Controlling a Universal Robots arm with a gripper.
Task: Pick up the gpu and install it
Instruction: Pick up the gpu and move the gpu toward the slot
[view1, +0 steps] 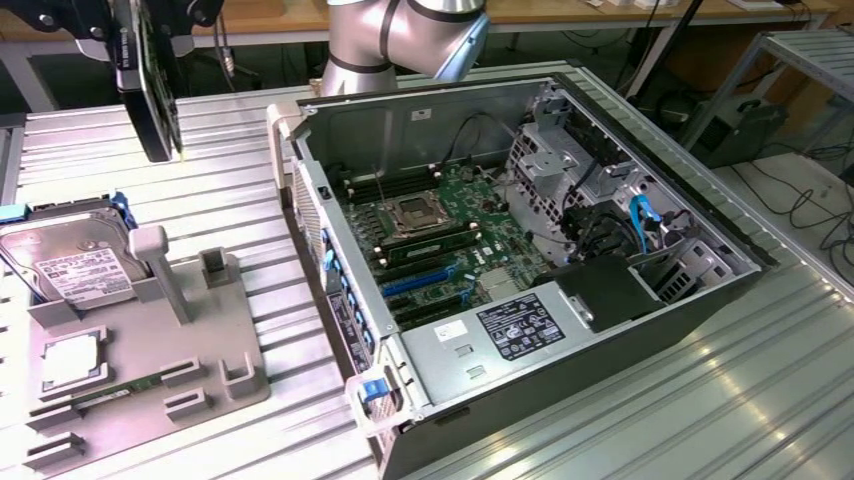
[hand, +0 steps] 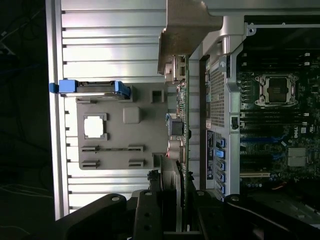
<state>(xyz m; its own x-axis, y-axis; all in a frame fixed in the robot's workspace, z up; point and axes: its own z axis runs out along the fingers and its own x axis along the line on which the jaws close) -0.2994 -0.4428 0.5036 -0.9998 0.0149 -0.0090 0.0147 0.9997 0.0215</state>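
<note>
The gpu (view1: 155, 95) hangs edge-on as a dark thin card above the metal table, at the exterior view's upper left, beyond the grey fixture and to the left of the open computer case (view1: 400, 125). My gripper (view1: 127, 25) is shut on its upper edge. In the wrist view the gpu (hand: 181, 125) runs away from my gripper (hand: 172, 197), green board edge and connectors showing, and ends in its silver bracket (hand: 187, 30). It hangs between the fixture and the case wall. The motherboard (view1: 441, 235) lies bare inside the case, with blue slots (view1: 420, 282).
The grey fixture (view1: 200, 340) holds a hard drive (view1: 74, 262), a processor chip (view1: 70, 362) and a memory stick (view1: 114, 396). In the case, drive cages (view1: 587, 170) and a black power supply shroud (view1: 607, 290) flank the board. The arm's base (view1: 400, 40) stands behind the case.
</note>
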